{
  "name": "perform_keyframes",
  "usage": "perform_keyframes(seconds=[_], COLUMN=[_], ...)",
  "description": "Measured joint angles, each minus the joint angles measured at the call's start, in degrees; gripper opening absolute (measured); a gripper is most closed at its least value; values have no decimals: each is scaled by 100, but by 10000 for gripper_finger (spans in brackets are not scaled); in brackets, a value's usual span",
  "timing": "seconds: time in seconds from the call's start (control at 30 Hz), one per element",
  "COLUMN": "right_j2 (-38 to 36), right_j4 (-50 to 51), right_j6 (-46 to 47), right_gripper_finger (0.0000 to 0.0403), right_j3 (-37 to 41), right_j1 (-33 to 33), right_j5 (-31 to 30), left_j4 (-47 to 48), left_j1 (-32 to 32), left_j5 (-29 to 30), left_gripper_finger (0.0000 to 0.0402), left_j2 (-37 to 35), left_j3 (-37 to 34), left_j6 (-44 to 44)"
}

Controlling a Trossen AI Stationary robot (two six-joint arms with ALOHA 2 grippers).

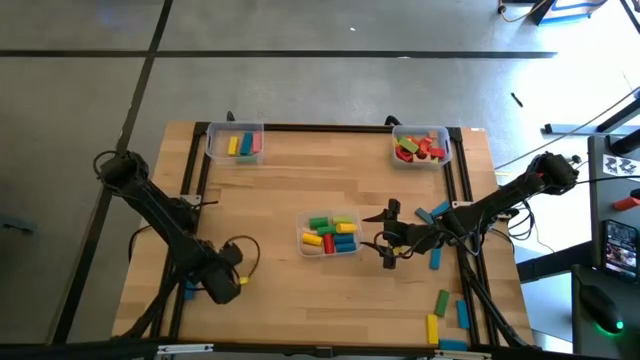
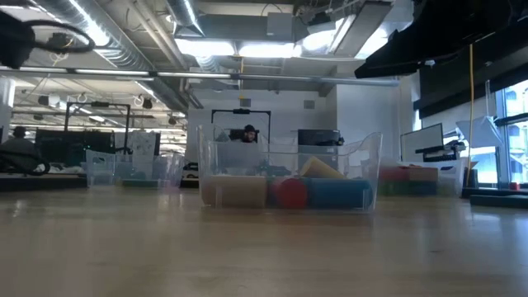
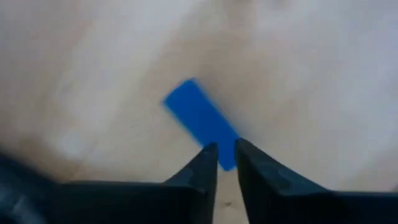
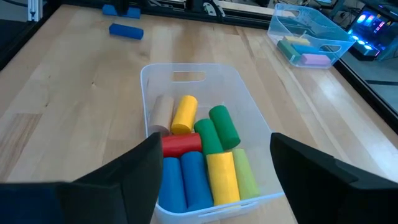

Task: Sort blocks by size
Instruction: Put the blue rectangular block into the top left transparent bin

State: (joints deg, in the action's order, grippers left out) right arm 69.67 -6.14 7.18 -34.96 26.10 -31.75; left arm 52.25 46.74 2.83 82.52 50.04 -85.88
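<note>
A clear bin (image 1: pixel 330 235) at the table's middle holds short round blocks in red, yellow, green and blue; it also shows in the low view (image 2: pixel 289 177). My right gripper (image 4: pixel 214 165) is open and empty, its fingers just right of the bin (image 4: pixel 199 81) and pointing at it; it also shows in the high view (image 1: pixel 388 236). My left gripper (image 3: pixel 227 155) is at the near left (image 1: pixel 225 285), its fingers almost together above a flat blue block (image 3: pixel 199 118) lying on the table. My left gripper points down at the blue block's near end (image 3: pixel 229 163), with its narrow fingertips (image 3: pixel 208 155) over it. I cannot tell whether they touch the block. The block lies flat on the table.
A bin at the far left (image 1: pixel 235 143) holds yellow, pink and green blocks. A bin at the far right (image 1: pixel 421 147) holds red and green ones. Loose blue, green and yellow blocks (image 1: pixel 441 300) lie at the near right, and three blue ones (image 1: pixel 435 258) lie by my right arm.
</note>
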Motion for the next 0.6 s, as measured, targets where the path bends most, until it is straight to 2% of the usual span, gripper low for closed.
perform_keyframes(seconds=[0.13, 0.37, 0.47, 0.6], right_j2=[0, 0, 0, 0], right_j4=[3, 1, 1, 1], right_j6=[0, 0, 0, 0], right_gripper_finger=[285, 285, 285, 285], right_j3=[0, 0, 0, 0], right_j1=[1, -1, 1, 1], right_j5=[0, 0, 0, 2], left_j4=[365, 69, 131, 129], left_j1=[7, -2, -2, -2], left_j5=[0, 0, 45, 204], left_gripper_finger=[110, 215, 236, 243], left_j2=[0, 0, 19, 152], left_j3=[-2, -2, -2, -2], left_j6=[-840, -1122, -1123, -1109])
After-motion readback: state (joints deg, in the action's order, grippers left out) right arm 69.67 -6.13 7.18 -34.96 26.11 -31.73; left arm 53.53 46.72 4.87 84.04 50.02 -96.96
